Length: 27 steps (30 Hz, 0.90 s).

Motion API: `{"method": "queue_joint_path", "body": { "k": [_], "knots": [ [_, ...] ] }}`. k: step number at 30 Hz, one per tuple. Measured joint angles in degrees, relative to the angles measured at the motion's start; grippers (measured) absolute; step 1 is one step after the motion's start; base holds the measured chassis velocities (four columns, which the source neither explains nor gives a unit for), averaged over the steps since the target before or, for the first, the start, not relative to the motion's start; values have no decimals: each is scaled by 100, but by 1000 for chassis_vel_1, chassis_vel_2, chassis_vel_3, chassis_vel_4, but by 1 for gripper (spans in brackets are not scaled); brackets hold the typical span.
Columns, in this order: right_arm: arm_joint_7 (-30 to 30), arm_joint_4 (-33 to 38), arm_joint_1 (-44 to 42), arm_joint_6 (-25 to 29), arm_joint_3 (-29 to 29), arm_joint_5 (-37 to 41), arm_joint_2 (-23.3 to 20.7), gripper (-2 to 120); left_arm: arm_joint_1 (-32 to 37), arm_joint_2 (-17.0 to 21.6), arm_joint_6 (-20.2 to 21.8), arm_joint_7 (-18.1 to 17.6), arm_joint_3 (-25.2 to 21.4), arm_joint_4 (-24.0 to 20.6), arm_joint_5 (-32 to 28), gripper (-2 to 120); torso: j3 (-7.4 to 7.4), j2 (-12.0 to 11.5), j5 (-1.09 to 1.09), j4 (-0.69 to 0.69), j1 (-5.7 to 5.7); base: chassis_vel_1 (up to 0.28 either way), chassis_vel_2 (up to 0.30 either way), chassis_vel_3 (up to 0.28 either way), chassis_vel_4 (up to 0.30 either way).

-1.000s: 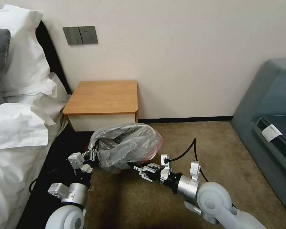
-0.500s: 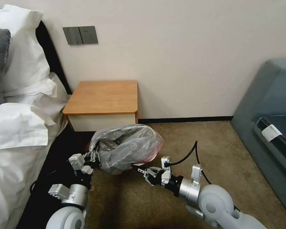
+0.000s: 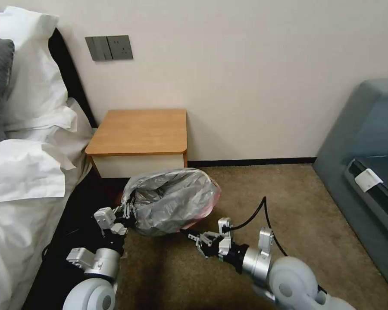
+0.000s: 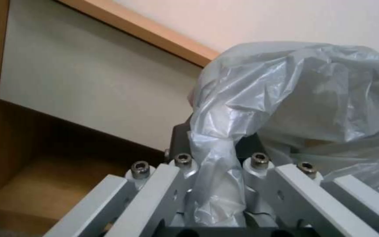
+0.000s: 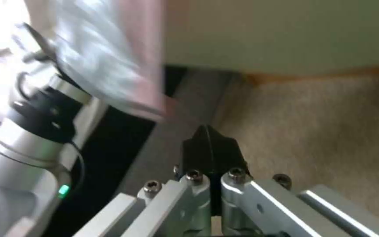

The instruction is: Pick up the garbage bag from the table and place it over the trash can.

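The right claw [image 5: 210,149] hangs over the carpet [image 5: 321,131], black fingertips pressed together on nothing, just below the blurred garbage bag [image 5: 106,59]; the left arm [image 5: 31,131] beside it

We note two pale grey arms with rounded joints and brushed-metal wrists at the lower frame. A black cable [image 3: 256,211] loops off the right wrist. Each gripper [image 3: 189,234] has silver slatted fingers with hex screws [image 4: 260,158] and black tips. A green light [image 5: 63,190] glows lower left.
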Motion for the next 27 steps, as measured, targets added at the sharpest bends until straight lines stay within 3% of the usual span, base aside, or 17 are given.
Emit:
{"method": "queue_joint_path", "body": {
  "k": [6,11,14,15,19,21,27],
  "knots": [
    [285,-98,-21,23,-112,-107,139,0,-15,11,8,-3,-3,0,-24,8,0,0,1,0,0,0,0,0,0],
    [-401,-41,-253,112,229,-490,-60,0,-26,41,29,-8,-50,0,-121,8,0,0,1,0,0,0,0,0,0],
    [-1203,0,-472,638,513,-766,-374,12,-41,81,75,-8,-68,0,-259,8,0,0,1,0,0,0,0,0,0],
    [-1203,0,-472,638,513,-766,-374,12,-41,81,75,-8,-68,0,-259,8,0,0,1,0,0,0,0,0,0],
    [-1805,53,-383,729,684,-274,-554,30,-47,136,193,-7,-91,-16,-508,8,0,0,1,0,0,0,0,0,0],
    [-1880,17,-339,737,691,-259,-552,34,-47,151,210,-6,-96,-17,-549,8,0,0,1,0,0,0,0,0,0],
    [-2128,-296,112,688,700,-157,-506,58,-51,260,375,3,-220,-127,-969,8,0,0,1,1,0,0,0,0,0]
  ]
}}
